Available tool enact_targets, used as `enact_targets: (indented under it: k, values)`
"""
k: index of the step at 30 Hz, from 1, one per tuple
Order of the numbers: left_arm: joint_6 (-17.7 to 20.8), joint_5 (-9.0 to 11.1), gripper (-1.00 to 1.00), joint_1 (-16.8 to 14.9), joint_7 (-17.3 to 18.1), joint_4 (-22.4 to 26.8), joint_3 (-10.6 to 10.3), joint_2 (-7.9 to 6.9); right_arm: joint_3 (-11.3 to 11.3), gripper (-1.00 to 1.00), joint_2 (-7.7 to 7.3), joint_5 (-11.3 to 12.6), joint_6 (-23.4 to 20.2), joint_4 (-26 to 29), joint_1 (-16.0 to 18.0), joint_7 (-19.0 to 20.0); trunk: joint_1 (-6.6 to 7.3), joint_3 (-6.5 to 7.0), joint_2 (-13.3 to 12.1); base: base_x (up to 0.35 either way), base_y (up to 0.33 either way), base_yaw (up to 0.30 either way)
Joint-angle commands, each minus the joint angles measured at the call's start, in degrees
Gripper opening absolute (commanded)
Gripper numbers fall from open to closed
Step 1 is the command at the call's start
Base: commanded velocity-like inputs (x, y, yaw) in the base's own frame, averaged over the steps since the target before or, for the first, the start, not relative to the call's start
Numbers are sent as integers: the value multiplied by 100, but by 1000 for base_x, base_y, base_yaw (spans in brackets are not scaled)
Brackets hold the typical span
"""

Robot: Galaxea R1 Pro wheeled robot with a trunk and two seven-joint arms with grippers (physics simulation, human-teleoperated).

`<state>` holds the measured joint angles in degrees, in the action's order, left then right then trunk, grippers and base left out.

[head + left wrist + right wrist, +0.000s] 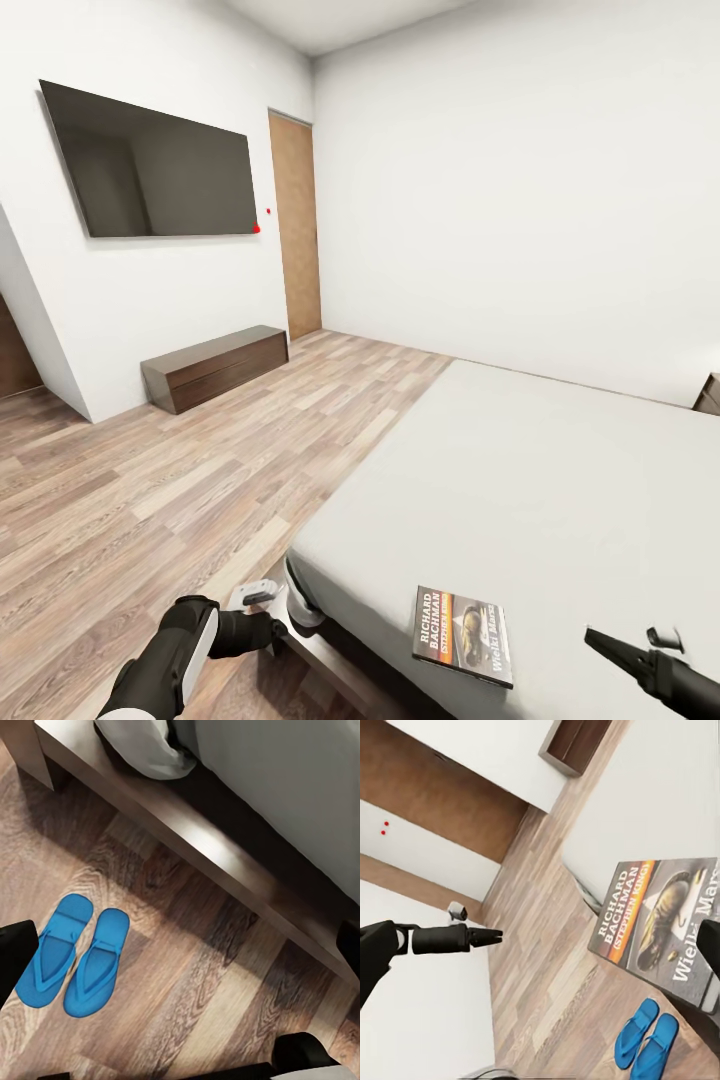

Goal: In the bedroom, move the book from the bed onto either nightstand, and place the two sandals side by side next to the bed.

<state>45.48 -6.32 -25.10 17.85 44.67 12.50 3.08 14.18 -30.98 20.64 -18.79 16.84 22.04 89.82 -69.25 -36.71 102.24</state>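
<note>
The book (462,635) lies flat on the pale grey mattress of the bed (540,480), close to its near corner, with its dark cover and orange band facing up. My right gripper (640,648) hovers open just right of it; the right wrist view has the book (664,926) near one fingertip. On the wood floor beside the dark bed frame (225,847), the two blue sandals (79,960) lie side by side, not quite touching. My left gripper (180,945) hangs open above the floor near them, holding nothing. A sliver of the brown nightstand (708,395) shows past the bed's far side.
A black TV (150,165) hangs on the left wall above a long dark brown bench (215,367). A wooden door (296,225) stands in the far corner. Open plank floor (200,470) stretches left of the bed. A fold of bedsheet (146,746) hangs over the frame.
</note>
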Motion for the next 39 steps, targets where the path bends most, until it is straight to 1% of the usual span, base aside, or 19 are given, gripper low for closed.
enact_targets:
  k: [1,11,18,24,25,28,29,30,31,32,34,35,37,38,39]
  values:
    - [23,-61,100,-4,52,7,33,8,-6,100,12,7,-58,-30,3,18,1,-6,3,0,0,0]
    - [23,-62,100,-4,52,7,33,8,-28,100,62,-28,-48,-331,2,18,1,-6,3,0,0,0]
    - [23,-62,100,-4,52,8,33,8,-34,100,67,-70,-46,-365,2,18,1,-6,3,0,0,0]
    - [23,-62,100,-4,52,7,33,8,-37,100,145,-76,-45,-413,2,18,1,-6,3,0,0,0]
    - [23,-62,100,-4,52,9,33,8,-37,100,179,-76,-44,-470,2,18,1,-6,3,0,0,0]
    - [23,-62,100,-4,52,8,33,8,-38,100,344,-85,-44,-615,2,18,1,-6,3,0,0,0]
    - [23,-62,100,-4,52,7,33,8,-38,100,442,-108,-45,-666,2,18,1,-6,3,0,0,0]
    - [23,-62,100,-4,52,7,33,8,-38,100,490,-132,-45,-685,2,18,1,-6,3,0,0,0]
    - [23,-62,100,-4,52,7,33,8,-38,100,578,-202,-45,-713,2,18,1,-6,3,0,0,0]
    - [23,-62,100,-4,52,7,33,8,-38,100,621,-247,-46,-722,2,18,1,-6,3,0,0,0]
    - [23,-62,100,-4,52,7,33,8,-38,100,692,-360,-46,-736,2,18,1,-6,3,0,0,0]
    - [23,-62,100,-4,52,7,33,8,-38,100,744,-487,-46,-747,2,18,1,-6,3,0,0,0]
    - [23,-62,100,-4,52,7,33,8,-38,100,790,-612,-46,-755,2,18,1,-6,3,0,0,0]
    - [23,-62,100,-4,52,7,33,8,-38,100,838,-722,-49,-766,2,18,1,-6,3,0,0,0]
    - [23,-62,100,-4,52,7,33,8,-38,100,863,-767,-49,-773,2,18,1,-6,3,0,0,0]
